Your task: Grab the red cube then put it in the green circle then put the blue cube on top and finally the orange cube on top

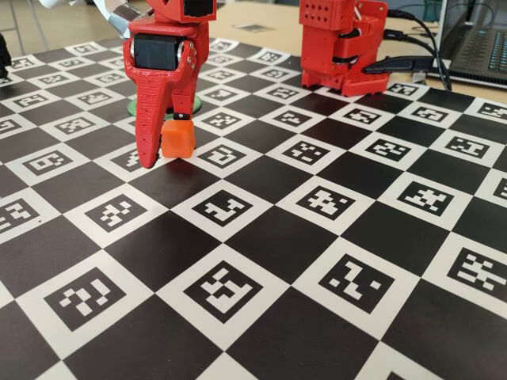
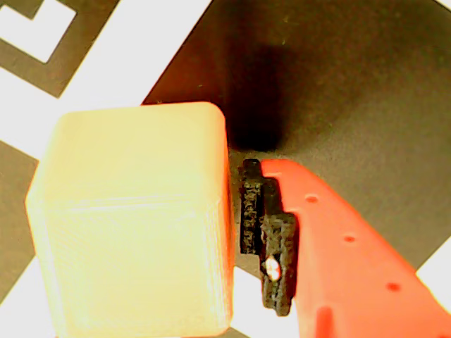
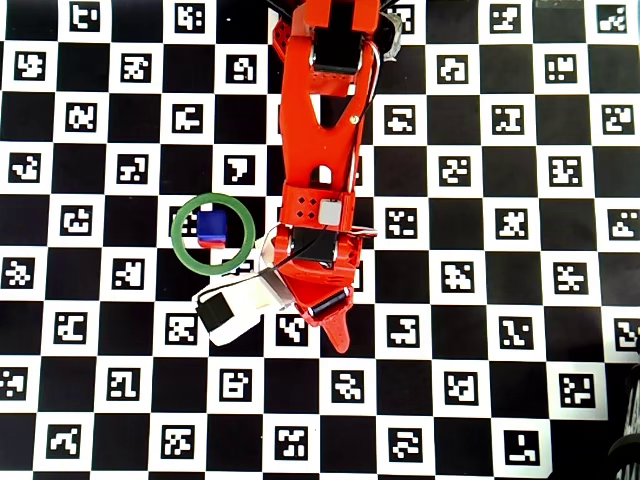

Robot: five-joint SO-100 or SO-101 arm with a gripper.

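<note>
The orange cube (image 1: 178, 137) rests on the checkered board between the fingers of my red gripper (image 1: 168, 141), which points straight down. In the wrist view the orange cube (image 2: 134, 225) looks washed-out pale yellow. The black pad of one finger (image 2: 254, 211) stands just right of it with a thin dark gap; the other finger is out of frame. In the overhead view the green circle (image 3: 178, 248) lies left of the arm. The blue cube (image 3: 210, 224) sits inside it on the red cube (image 3: 210, 242), of which only a sliver shows. There the gripper hides the orange cube.
The red base of my arm stands at the back right of the fixed view, with cables and a laptop (image 1: 475, 39) behind it. The white wrist camera (image 3: 235, 305) sticks out beside the ring. The board (image 1: 317, 277) carries black squares and printed markers.
</note>
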